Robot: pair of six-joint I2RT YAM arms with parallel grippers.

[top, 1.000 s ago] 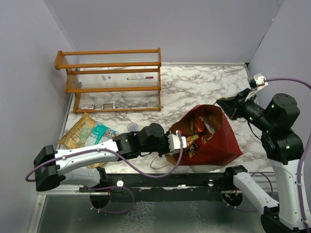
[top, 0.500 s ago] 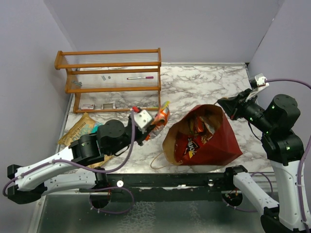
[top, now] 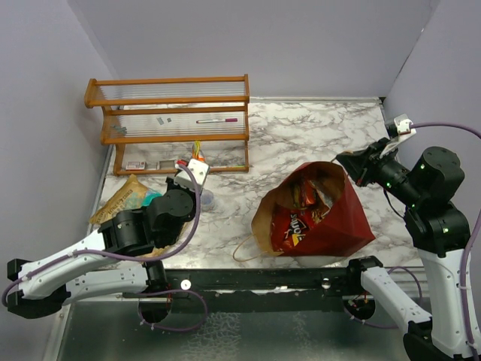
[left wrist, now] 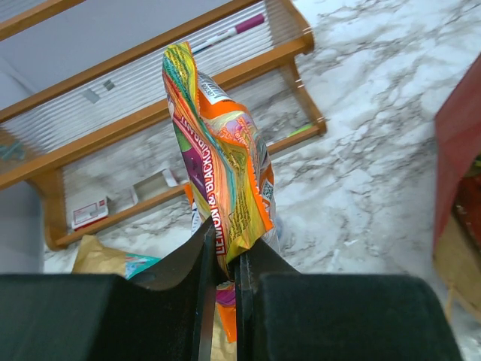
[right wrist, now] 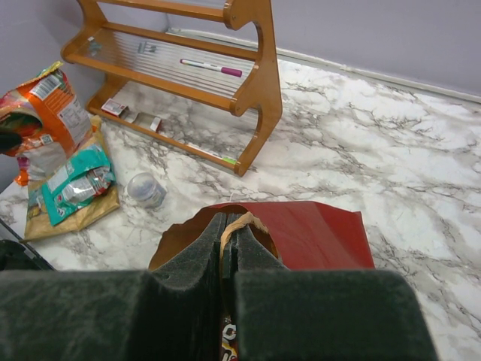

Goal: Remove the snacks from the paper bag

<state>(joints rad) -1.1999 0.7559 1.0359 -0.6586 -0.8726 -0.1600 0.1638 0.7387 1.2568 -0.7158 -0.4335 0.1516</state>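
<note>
The dark red paper bag lies with its mouth open toward the left, and red and orange snack packets show inside. My right gripper is shut on the bag's tan loop handle and holds the far rim up. My left gripper is shut on the lower edge of an orange, yellow and purple packet, which stands upright above the table, left of the bag and in front of the shelf. A tan packet and a teal packet lie on the table at the far left.
A wooden shelf rack with a pen and small items stands at the back left. A small clear round container sits on the marble between the packets and the bag. Purple walls close in left and right.
My left gripper has pulled the orange packet out of the bag's mouth and carried it left and back, toward the shelf. The right arm and the bag have stayed put.
</note>
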